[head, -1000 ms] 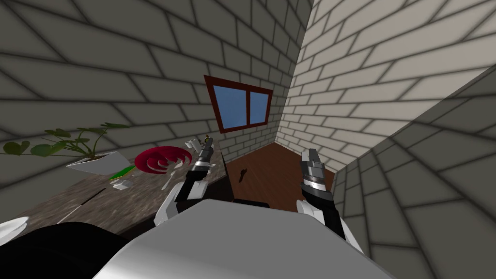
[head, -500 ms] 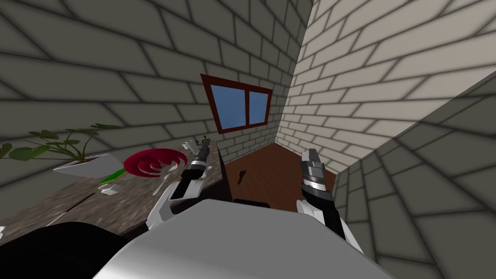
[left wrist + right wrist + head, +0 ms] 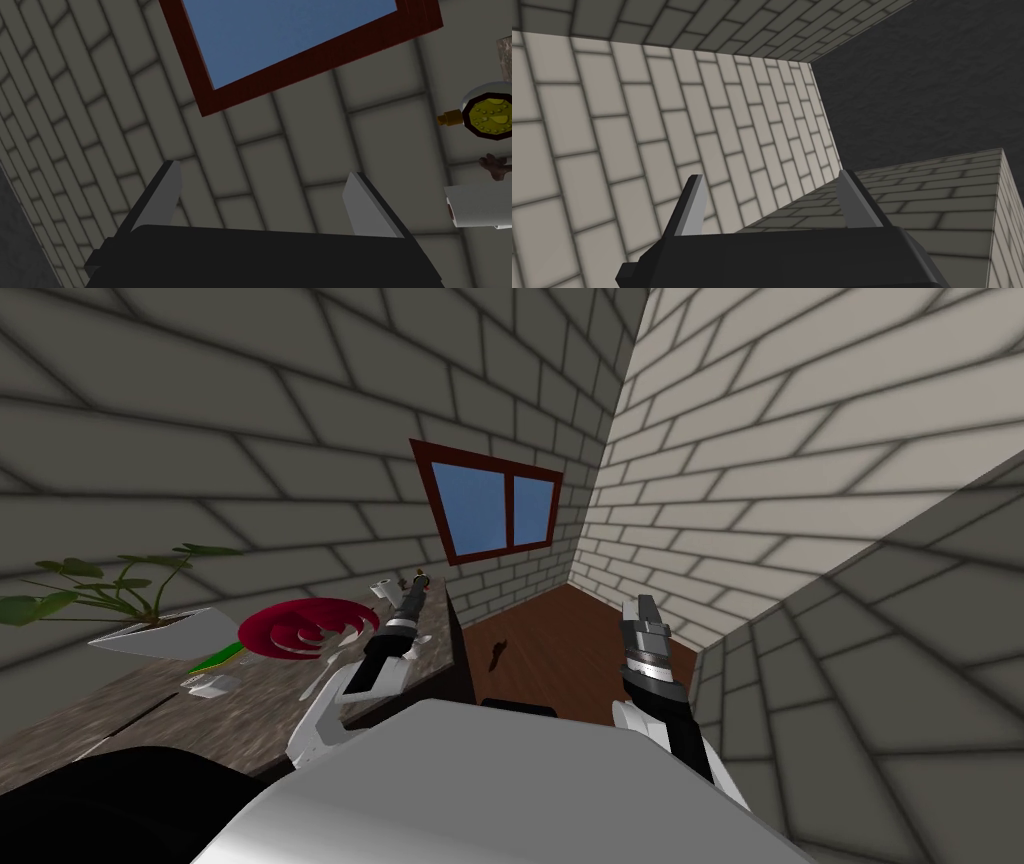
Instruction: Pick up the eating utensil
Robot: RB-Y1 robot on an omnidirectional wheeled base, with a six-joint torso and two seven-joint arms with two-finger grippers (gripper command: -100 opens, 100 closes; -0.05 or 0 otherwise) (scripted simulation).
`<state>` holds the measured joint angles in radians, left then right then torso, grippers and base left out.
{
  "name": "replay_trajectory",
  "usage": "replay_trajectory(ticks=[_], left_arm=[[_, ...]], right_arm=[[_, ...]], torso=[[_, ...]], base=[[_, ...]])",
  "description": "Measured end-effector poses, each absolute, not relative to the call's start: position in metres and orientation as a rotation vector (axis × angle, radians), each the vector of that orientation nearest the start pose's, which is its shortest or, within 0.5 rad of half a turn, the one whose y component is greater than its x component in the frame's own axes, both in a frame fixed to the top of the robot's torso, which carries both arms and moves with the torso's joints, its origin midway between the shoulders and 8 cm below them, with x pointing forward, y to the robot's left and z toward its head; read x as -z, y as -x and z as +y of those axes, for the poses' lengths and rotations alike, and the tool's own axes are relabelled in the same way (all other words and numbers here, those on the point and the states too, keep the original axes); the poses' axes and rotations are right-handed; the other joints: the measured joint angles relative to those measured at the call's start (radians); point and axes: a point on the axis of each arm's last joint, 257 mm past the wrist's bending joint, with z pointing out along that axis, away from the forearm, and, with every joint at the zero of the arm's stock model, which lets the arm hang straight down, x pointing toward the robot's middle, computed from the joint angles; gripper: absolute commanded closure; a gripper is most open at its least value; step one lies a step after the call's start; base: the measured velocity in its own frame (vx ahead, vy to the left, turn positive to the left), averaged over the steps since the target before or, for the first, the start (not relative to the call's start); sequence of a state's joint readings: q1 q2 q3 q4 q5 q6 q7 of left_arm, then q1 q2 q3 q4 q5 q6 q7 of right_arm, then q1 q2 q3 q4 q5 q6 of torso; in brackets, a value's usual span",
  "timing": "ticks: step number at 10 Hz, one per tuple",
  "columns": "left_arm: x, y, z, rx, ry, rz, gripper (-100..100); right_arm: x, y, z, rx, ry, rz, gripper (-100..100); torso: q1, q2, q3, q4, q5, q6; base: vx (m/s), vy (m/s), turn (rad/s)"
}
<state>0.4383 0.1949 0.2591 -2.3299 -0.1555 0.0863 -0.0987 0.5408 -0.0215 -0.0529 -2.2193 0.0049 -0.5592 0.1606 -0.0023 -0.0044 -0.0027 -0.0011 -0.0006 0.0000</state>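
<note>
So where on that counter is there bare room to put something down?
The widest bare stretch of the counter is its near end, closer to the robot than the small white block. Another bare strip lies between that block and the pale utensil. It is crowded farther along: planter, red dish, then the white roll by the left gripper.

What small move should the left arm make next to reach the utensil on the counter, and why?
Probably tilt the left gripper down and draw it back toward the pale utensil, which lies on the counter beside the red dish. The open fingers point at the wall below the window, and the gripper seems beyond the utensil.
</note>
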Motion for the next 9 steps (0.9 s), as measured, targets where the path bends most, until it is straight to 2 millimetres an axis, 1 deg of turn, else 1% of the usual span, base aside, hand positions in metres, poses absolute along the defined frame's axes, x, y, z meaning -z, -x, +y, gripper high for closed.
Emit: replay_trajectory(ticks=[1,3,4,5,6,7,8,9], left_arm=[[0.034,-0.393,0.392,0.650,0.757,1.064,-100],[0.037,-0.390,0.408,0.592,0.783,1.078,-100],[0.040,-0.390,0.412,0.580,0.798,1.086,-100],[0.042,-0.390,0.424,0.548,0.812,1.091,-100],[0.046,-0.387,0.431,0.521,0.831,1.100,-100],[0.049,-0.386,0.434,0.508,0.844,1.108,-100],[0.050,-0.382,0.445,0.477,0.858,1.113,-100],[0.051,-0.382,0.451,0.454,0.873,1.119,-100]], right_arm=[[0.003,-0.339,-0.300,-1.076,-0.597,0.695,0],[0.003,-0.339,-0.300,-1.076,-0.597,0.696,0],[0.003,-0.339,-0.300,-1.076,-0.597,0.695,0],[0.003,-0.339,-0.300,-1.076,-0.597,0.696,0],[0.003,-0.339,-0.300,-1.076,-0.597,0.696,0],[0.003,-0.339,-0.300,-1.076,-0.597,0.695,0],[0.003,-0.339,-0.300,-1.076,-0.597,0.696,0],[0.003,-0.339,-0.300,-1.076,-0.597,0.696,0]], torso=[[0.001,0.001,0.001,0.000,0.000,0.000],[0.000,0.000,0.000,0.000,0.000,0.000],[0.001,0.001,0.001,0.000,0.000,0.000],[0.001,0.000,0.000,0.000,0.000,0.000],[0.000,0.000,0.000,0.000,0.000,0.000],[0.001,0.001,0.001,0.000,0.000,0.000],[0.000,0.000,0.000,0.000,0.000,0.000],[0.000,-0.001,0.000,0.000,0.000,0.000]], base=[[0.072,-0.040,0.022],[0.061,-0.030,0.013],[0.073,-0.030,0.025],[0.081,-0.037,0.027],[0.037,-0.021,0.004],[0.073,-0.043,0.038],[0.083,-0.041,0.032],[0.038,-0.015,-0.001]])
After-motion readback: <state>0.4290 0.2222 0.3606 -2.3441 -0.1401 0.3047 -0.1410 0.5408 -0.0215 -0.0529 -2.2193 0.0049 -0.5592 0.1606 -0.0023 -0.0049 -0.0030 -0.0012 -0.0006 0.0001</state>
